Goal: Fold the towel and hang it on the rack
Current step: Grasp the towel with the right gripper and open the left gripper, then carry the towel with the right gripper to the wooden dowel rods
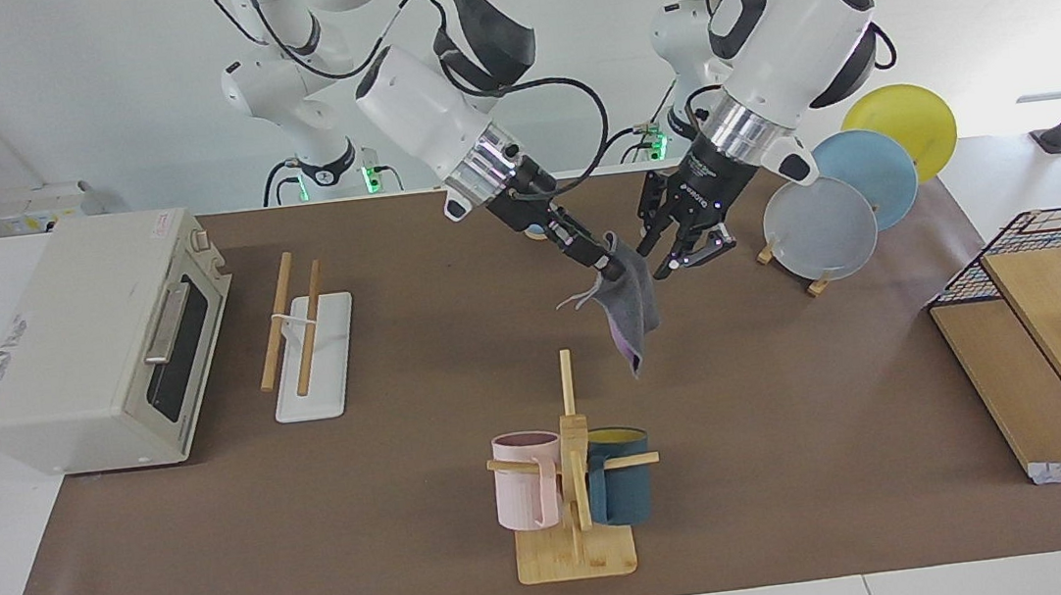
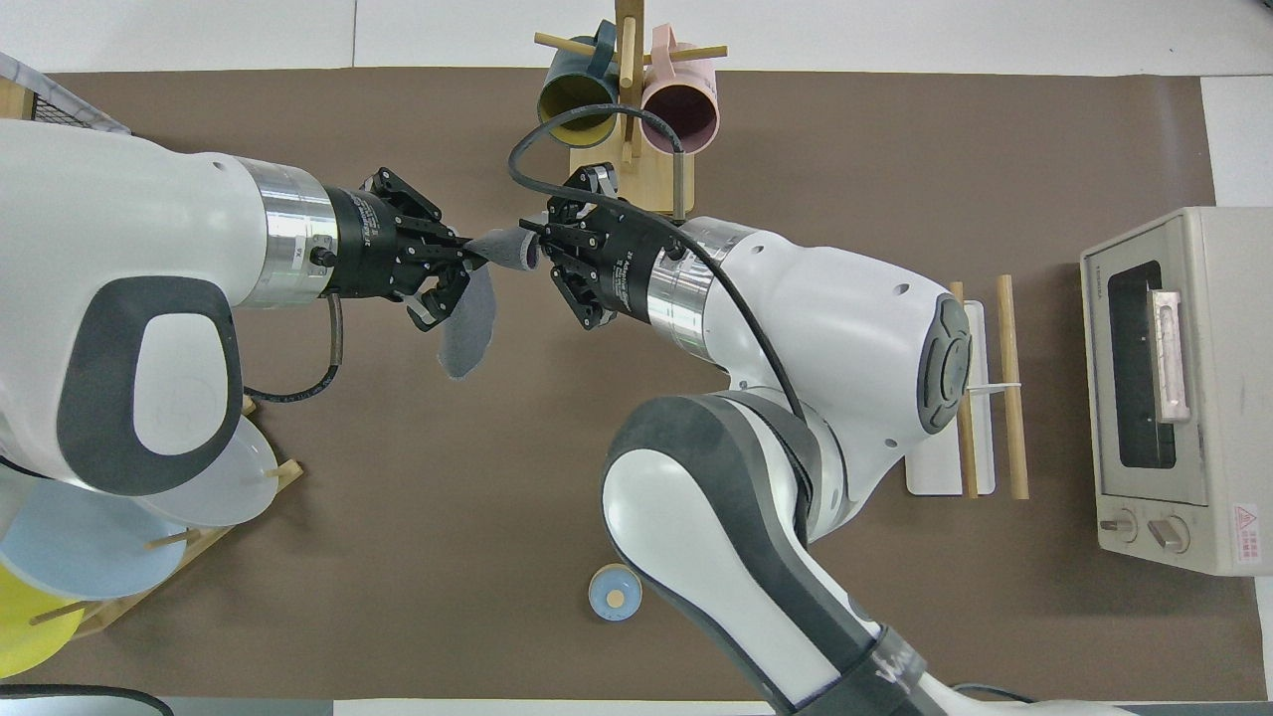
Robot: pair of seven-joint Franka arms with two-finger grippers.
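Observation:
The towel (image 1: 633,311) hangs in a narrow fold, dark grey outside with a purple edge, over the middle of the table. My right gripper (image 1: 608,268) is shut on its top corner. In the overhead view the towel (image 2: 469,323) droops between the two hands, close to my left gripper. My left gripper (image 1: 665,259) is beside the towel with its fingers spread open and nothing between them; from above the left gripper (image 2: 459,264) sits right at the cloth. The rack (image 1: 296,322), two wooden rods over a white base, stands by the oven, toward the right arm's end; the rack (image 2: 985,398) is bare.
A mug tree (image 1: 573,470) with a pink and a teal mug stands farther from the robots than the towel. A toaster oven (image 1: 91,334) is beside the rack. A plate stand (image 1: 828,217) and a wire basket with wooden boards (image 1: 1056,321) are at the left arm's end.

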